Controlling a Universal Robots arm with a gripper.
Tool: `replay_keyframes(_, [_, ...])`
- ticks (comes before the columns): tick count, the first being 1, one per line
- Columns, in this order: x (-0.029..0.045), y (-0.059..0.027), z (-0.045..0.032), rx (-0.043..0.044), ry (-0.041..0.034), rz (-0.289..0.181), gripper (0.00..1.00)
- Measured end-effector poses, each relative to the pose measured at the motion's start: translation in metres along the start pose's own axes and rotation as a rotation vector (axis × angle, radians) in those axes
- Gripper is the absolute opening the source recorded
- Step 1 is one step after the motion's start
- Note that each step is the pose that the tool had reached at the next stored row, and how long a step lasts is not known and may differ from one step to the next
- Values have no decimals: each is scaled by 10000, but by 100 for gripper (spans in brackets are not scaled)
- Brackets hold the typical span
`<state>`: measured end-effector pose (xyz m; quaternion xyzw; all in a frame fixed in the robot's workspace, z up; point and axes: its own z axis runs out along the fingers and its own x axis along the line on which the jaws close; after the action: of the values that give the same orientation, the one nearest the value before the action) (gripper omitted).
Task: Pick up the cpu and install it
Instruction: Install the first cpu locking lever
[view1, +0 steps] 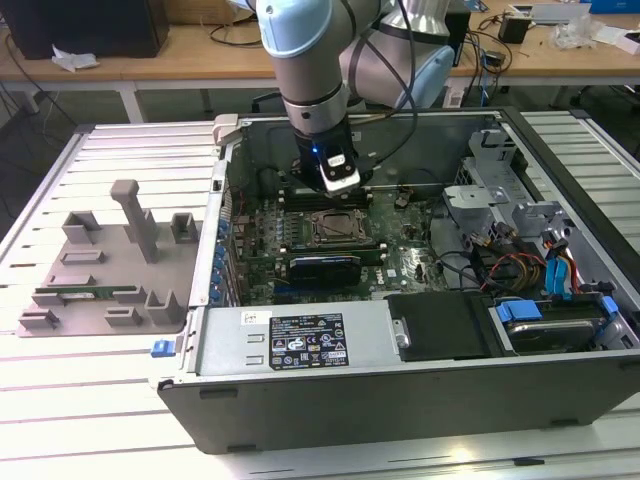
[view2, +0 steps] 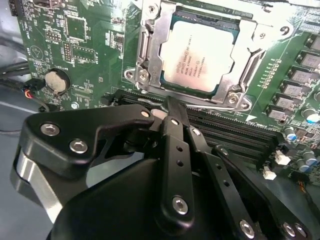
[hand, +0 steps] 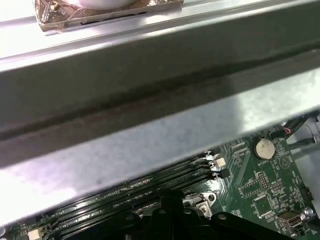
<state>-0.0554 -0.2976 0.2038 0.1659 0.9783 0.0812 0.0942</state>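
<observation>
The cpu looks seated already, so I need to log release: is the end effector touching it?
Apart. In the second wrist view, memory slots separate the end effector from the cpu.

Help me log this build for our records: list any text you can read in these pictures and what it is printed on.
No text can be quoted reliably.
cpu top plate, second wrist view: several lines of dark print, not legible.
black label on the silver cover, exterior view: print and symbols, not legible.
motherboard, second wrist view: small white markings, not legible.
</observation>
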Motion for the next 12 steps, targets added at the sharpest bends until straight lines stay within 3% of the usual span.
replay_keyframes(8, [19,26,8,51,-87,355,11])
replay_keyframes(12, [22,22,27,32,-216,464,11])
